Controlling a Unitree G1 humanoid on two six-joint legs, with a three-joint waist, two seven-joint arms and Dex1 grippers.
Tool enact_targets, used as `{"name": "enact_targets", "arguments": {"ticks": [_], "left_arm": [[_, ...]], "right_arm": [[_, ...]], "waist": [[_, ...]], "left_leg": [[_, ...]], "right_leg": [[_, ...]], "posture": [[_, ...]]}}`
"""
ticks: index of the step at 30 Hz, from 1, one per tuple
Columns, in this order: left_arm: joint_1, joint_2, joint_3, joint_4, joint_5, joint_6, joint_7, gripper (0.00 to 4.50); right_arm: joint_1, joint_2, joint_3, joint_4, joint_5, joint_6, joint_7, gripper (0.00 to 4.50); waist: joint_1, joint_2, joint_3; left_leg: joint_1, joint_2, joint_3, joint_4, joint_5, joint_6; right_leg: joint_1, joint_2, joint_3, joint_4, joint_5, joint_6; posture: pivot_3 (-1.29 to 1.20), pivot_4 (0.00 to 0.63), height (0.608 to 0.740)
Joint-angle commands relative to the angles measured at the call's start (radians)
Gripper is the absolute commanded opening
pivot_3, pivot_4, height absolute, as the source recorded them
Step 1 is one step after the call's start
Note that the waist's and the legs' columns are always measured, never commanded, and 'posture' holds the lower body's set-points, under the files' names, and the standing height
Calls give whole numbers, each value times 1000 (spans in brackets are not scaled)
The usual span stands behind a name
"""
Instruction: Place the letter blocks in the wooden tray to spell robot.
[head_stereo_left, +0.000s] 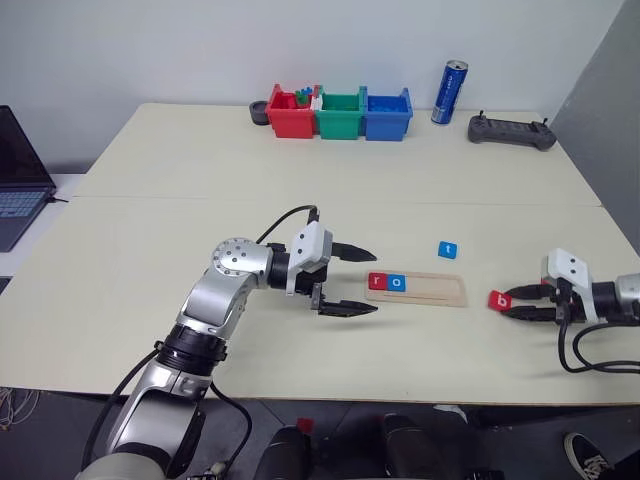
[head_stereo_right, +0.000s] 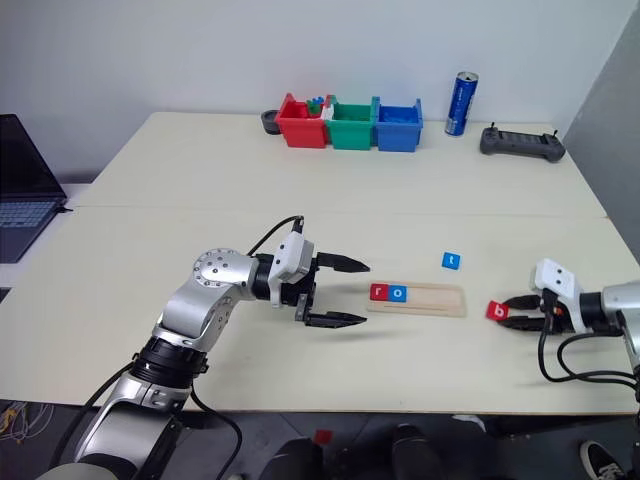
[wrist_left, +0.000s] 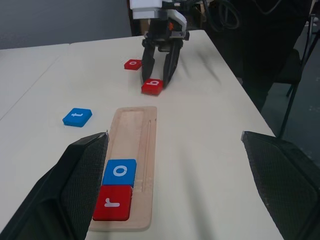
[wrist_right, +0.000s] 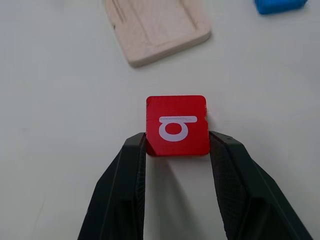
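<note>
The right tool (wrist_right: 177, 145) had its two black fingers pressed against opposite side edges of the red b block (wrist_right: 177, 125) on the desk (head_stereo_left: 180, 200), just past the pale wooden tray's (head_stereo_left: 440, 290) empty end, while the left tool (head_stereo_left: 345, 280) hovered wide open and empty by the end already holding the red r (wrist_left: 112, 202) and blue o (wrist_left: 120, 172). The blue t (head_stereo_left: 448, 250) lay near the tray and a second red block (wrist_left: 132, 64) behind the b. The tiles looked light, stiff, flat and smooth-faced, likely slippery, so gripping the side edges seemed best.
</note>
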Motion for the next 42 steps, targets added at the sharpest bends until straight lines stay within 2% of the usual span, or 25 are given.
{"name": "enact_targets", "arguments": {"ticks": [1, 8, 20, 42], "left_arm": [[-39, 14, 34, 20, -5, -28, 1, 4500], [-16, 51, 52, 10, -13, -29, -3, 4500], [36, 58, 49, -46, -12, -21, 20, 4500], [13, 41, 39, -37, -6, -21, 17, 4500]], "right_arm": [[-80, 37, -5, -120, 52, 77, 7, 1460], [-137, 154, 58, -236, 42, 143, -24, 1460], [-159, 269, 149, -192, -20, 82, -58, 1460], [-194, 259, 157, -60, -80, -12, -53, 1460]], "waist": [[-3, 0, 0], [6, 0, 0], [6, 0, 0], [5, 1, 0]], "left_leg": [[0, 0, 0, 0, 0, 0], [-2, 0, -3, 0, 0, 0], [-4, -1, -3, 0, 0, 0], [-4, -1, -3, 0, 0, 0]], "right_leg": [[0, 0, 0, 0, 0, 0], [-1, 0, -3, 0, 0, 0], [-3, -1, -3, 0, 0, 0], [-3, -1, -3, 0, 0, 0]], "posture": [[0, 150, 740], [0, 150, 740], [0, 150, 740], [0, 150, 740]]}}
